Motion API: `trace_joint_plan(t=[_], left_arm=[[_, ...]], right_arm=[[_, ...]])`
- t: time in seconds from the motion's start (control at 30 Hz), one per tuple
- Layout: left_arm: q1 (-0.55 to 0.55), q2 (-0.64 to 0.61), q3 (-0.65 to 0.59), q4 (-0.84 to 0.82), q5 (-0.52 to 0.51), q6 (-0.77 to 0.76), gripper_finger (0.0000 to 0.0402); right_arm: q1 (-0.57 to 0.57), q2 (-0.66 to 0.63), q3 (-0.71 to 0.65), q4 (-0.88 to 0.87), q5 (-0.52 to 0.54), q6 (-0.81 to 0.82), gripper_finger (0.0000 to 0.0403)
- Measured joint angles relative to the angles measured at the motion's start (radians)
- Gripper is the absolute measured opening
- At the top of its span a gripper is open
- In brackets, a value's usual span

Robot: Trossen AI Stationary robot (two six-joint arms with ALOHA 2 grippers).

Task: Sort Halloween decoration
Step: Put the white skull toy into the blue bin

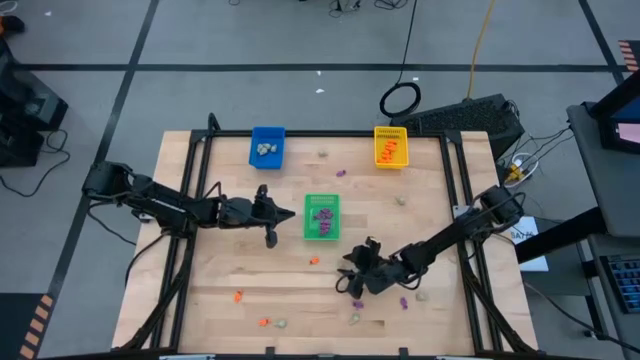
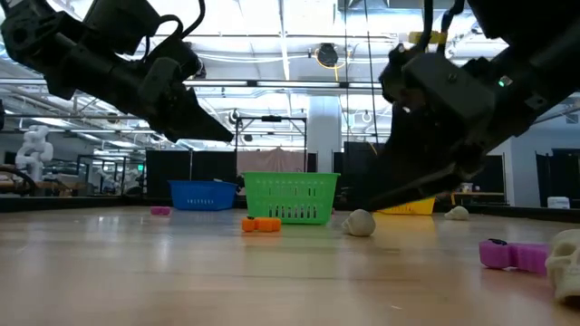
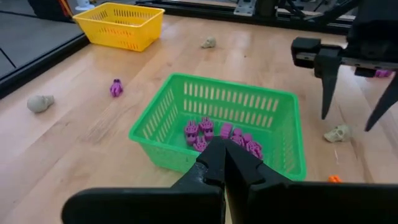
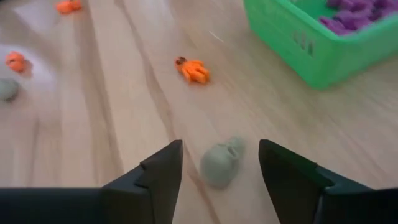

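While right pincer (image 4: 220, 163) gapes astride grey skull (image 4: 221, 163), near green tray (image 4: 323, 50) | step: pickup | next: descend, pinch | left pincer (image 3: 225, 163) shut, idle.

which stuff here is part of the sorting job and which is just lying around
Job: grey skull trinket between the open right hand; orange trinket; purple trinkets; green tray; blue tray; yellow tray.
Lying about: black cable loop; keyboard.

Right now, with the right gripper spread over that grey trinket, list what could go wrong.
1. The right gripper is open around the grey skull, which is rounded; closing off-centre might squirt it away across the table.
2. The orange trinket lies nearby and could be knocked by the arm's sweep.
3. The green tray holds purple pieces; the grey one doesn't belong there.
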Motion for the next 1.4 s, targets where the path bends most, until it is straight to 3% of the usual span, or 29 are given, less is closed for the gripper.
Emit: trace_joint_plan(t=[0.27,0.67,0.9,1.1,1.4], left_arm=[[0.0,0.0,0.0,0.002,-0.003,0.0,0.0],[0.0,0.0,0.0,0.003,-0.008,-0.002,0.0],[0.0,0.0,0.0,0.001,-0.008,-0.026,0.0],[0.0,0.0,0.001,0.002,-0.009,-0.026,0.0],[0.0,0.0,0.001,0.001,-0.01,-0.017,0.0]], right_arm=[[-0.001,0.003,0.0,0.001,0.0,0.055,0.0192],[-0.005,0.12,0.004,0.074,0.039,0.133,0.019],[-0.007,0.125,0.003,-0.018,0.035,0.172,0.0127],[-0.022,0.111,0.002,-0.055,-0.033,0.147,0.0072],[-0.068,0.02,0.001,-0.149,-0.169,0.018,0.0069]])
